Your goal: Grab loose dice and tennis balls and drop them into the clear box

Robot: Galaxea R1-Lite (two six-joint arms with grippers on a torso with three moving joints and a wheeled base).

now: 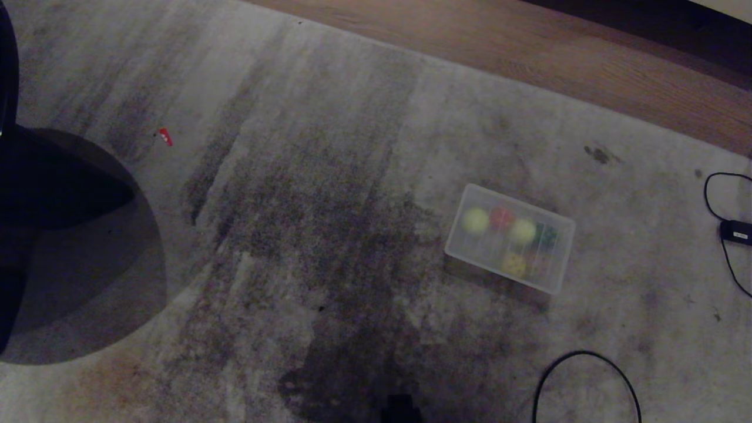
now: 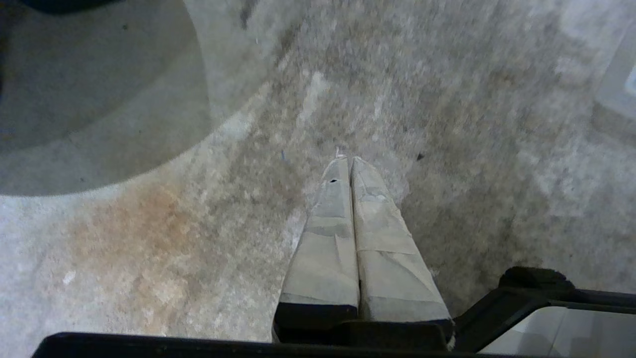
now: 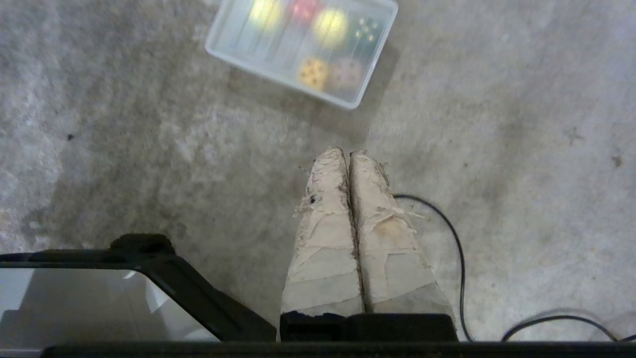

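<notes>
A: Head view. Box (image 1: 510, 238) sits on the carpet (image 1: 329, 176) at about 3 o'clock of centre. Inside: two balls (image 1: 475, 221), a red die (image 1: 501, 216), a yellow die (image 1: 514, 264), a dark green die (image 1: 547, 235). The right wrist view adds a dull reddish die (image 3: 346, 75) beside the yellow one.

B: Any loose pieces?

A: None that I can find on the carpet. Only a small red scrap (image 1: 165, 136) at 10 o'clock, too small to identify. By my read the collecting looks done, or nearly.

B: Tools?

A: Left tool (image 2: 348, 159) has its fingers pressed together and holds nothing; it hangs over bare carpet. Right tool (image 3: 347, 151) is the same, fingers together, empty, with the box ahead of its tips and apart from them.

B: Risks from here?

A: First, the cables. One black cable (image 1: 587, 382) loops at 5 o'clock, and another runs to a black adapter (image 1: 737, 230) at 3 o'clock. The near loop lies just past the right tool; a low sweep or a base move could snag it.

B: And the box?

A: It is light and shallow, I judge. A nudge from a tool or the base could slide or tip it and spill the lot. Also, the red scrap could be mistaken for a die; reaching for it would waste a move. A dark round base (image 1: 70, 247) at 9 o'clock limits driving that way.
</notes>
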